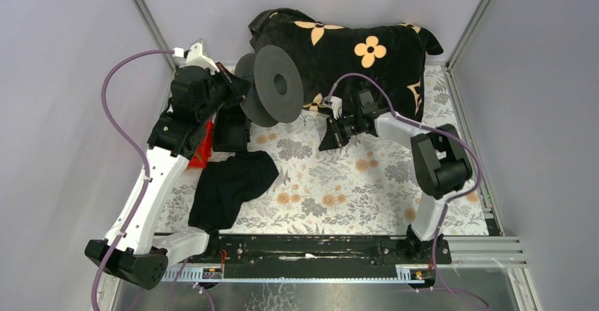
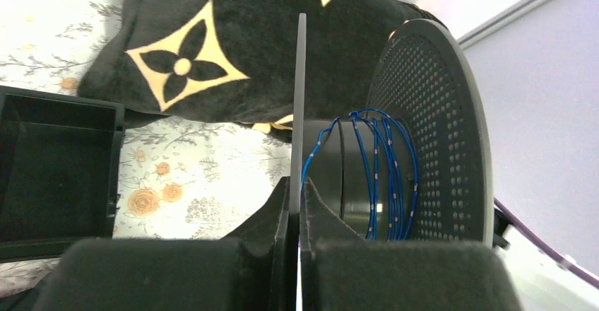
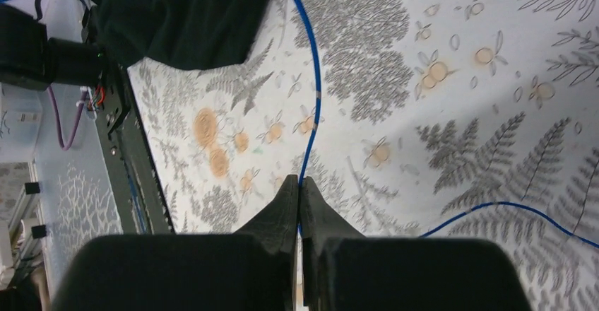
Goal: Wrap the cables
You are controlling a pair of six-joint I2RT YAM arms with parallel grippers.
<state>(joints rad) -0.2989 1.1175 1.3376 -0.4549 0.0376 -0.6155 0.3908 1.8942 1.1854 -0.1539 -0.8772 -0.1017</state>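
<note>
A large black disc-shaped plastic spool (image 1: pixel 274 85) is held up in the air by the left arm above the back left of the floral-printed bench (image 1: pixel 339 184), with its two round flanges upright and its hub hole facing the right arm's side. The left arm (image 1: pixel 159 177) is reaching in from the spool's left. The left jaws are pinching narrowly on the thin rim of the nearer flange, which in the left wrist view is showing as a slim grey plate rising straight out from between them. Beyond that plate, thin, flexible blue cables (image 2: pixel 385 177) are lying in several turns around the spool's dark hub. They are bunching against the perforated far flange, and one strand is slanting back toward the gripped flange. The right arm (image 1: pixel 438 166) is bending in from the spool's right. The right jaws are sitting low over the bench, just right of and in front of the spool, closed tight on the blue cables. One stretch is running out from the pinched tips across the printed surface toward a crumpled black cloth (image 3: pixel 184 14), and another is curving away over the bench to the side. Behind the spool, a black plush cushion with cream flower shapes (image 1: pixel 353 49) is lying along the back of the bench. Below the spool's left edge an open black box (image 1: pixel 232 128) is resting on the bench. A red object (image 1: pixel 203 147) is peeking out just left of the box, under the left arm. The black cloth is lying in front of the spool, nearer the arm bases.
</note>
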